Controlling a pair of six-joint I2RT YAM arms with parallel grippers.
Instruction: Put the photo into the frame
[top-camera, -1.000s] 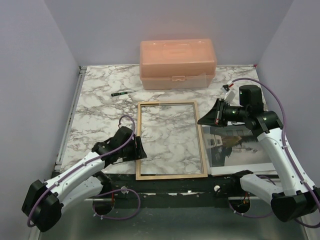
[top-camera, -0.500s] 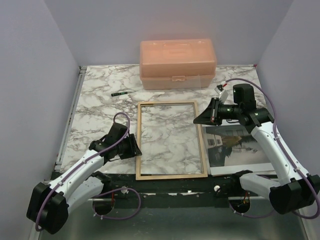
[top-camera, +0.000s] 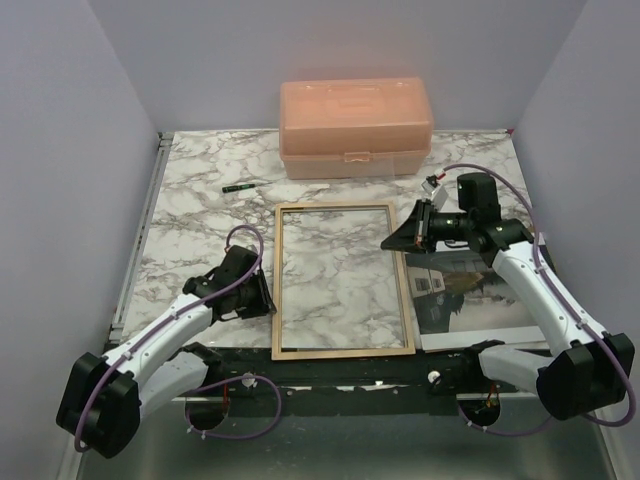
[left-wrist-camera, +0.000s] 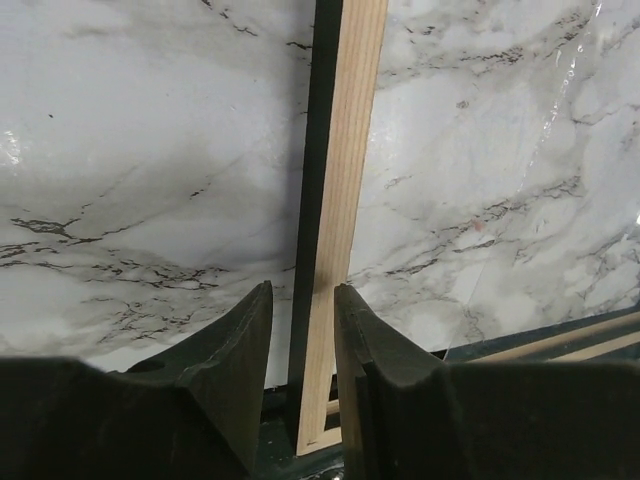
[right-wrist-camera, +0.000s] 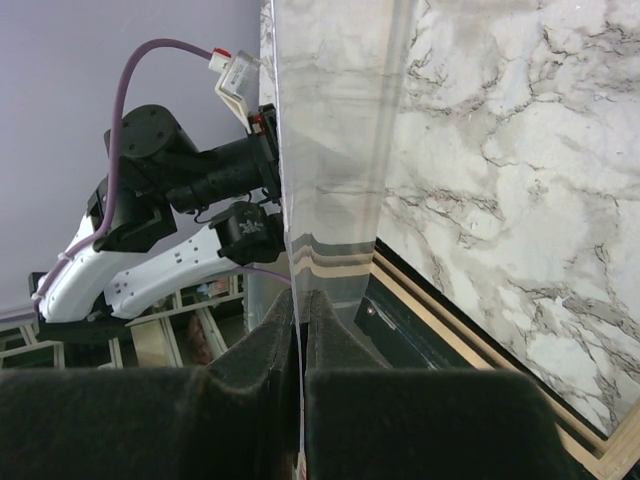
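The frame lies flat mid-table with its light wood back up, marble showing through the pane. My left gripper is at its left rail near the near corner. In the left wrist view the frame's rail runs between the open jaws of the left gripper; the right finger is against the wood and a narrow gap remains on the black side. The photo, a grey landscape print, lies right of the frame. My right gripper is shut on the edge of a clear sheet, close to the frame's far-right corner. The clear sheet stands edge-on in the right gripper.
A translucent orange plastic box stands at the back centre. A small dark pen lies left of it. A metal strip runs along the table's left edge, and grey walls close in both sides.
The left gripper's jaws have narrowed around the frame's left rail and it has drawn slightly left. The right gripper has carried the clear sheet's edge left, toward the frame's far-right corner.
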